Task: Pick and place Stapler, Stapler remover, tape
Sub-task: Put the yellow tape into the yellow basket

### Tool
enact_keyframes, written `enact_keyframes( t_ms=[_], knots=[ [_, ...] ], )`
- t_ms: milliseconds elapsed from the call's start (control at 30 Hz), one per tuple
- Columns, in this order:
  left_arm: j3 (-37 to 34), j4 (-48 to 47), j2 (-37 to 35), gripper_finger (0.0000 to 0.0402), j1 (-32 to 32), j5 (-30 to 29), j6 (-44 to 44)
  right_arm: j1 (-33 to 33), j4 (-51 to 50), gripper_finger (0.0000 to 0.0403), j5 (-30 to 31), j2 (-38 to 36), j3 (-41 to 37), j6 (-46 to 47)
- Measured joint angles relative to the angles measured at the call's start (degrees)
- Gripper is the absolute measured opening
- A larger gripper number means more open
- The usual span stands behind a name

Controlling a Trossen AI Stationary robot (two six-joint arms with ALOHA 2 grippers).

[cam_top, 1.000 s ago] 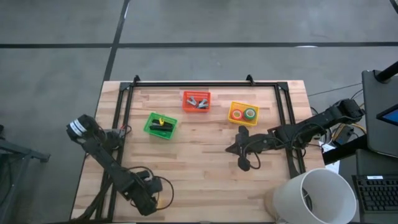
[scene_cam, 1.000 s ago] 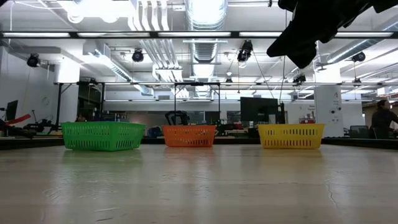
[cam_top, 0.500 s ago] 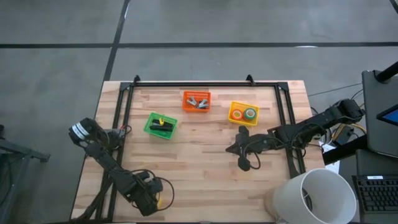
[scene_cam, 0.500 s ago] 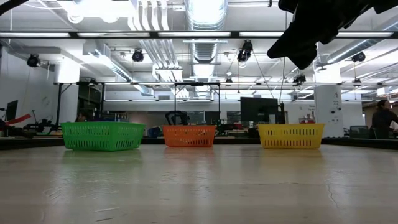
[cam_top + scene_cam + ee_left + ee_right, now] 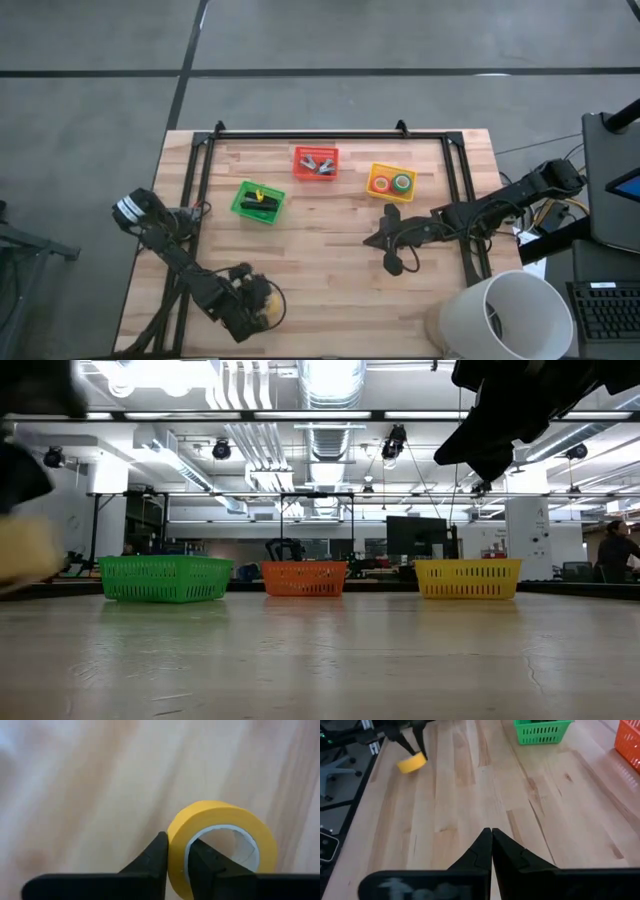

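L end effector (image 5: 176, 857) shifted w/ pinched yellow tape (image 5: 222, 845); R end effector (image 5: 491, 840) pressed together.

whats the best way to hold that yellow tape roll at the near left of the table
Pinch its ring wall, one finger through the pale centre hole and one on the outer face. The left gripper holds the yellow tape roll this way near the table's front-left edge: a thin wall suits narrow fingers better than spanning the full roll. The right gripper waits shut at mid-table.
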Motion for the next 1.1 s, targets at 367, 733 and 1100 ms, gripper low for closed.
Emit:
enact_keyframes(
  t_ms=[367, 733, 1100],
  knots=[
    [1.2, 14.0, -0.5, 0.0052, 5.0, -31.2, 10.8, 0.4, 8.9, 0.0009, -6.4, 0.1, -3.1, -6.3],
    [1.2, 27.7, -0.6, 0.0069, 11.2, -42.3, 20.4, 3.0, 29.6, 0.0011, -18.0, 0.1, -8.5, -15.1],
    [1.2, 54.0, -0.6, 0.0056, 18.2, -33.5, 46.6, 3.0, 42.5, 0.0135, -14.5, 8.4, -8.5, -14.1]
  ],
)
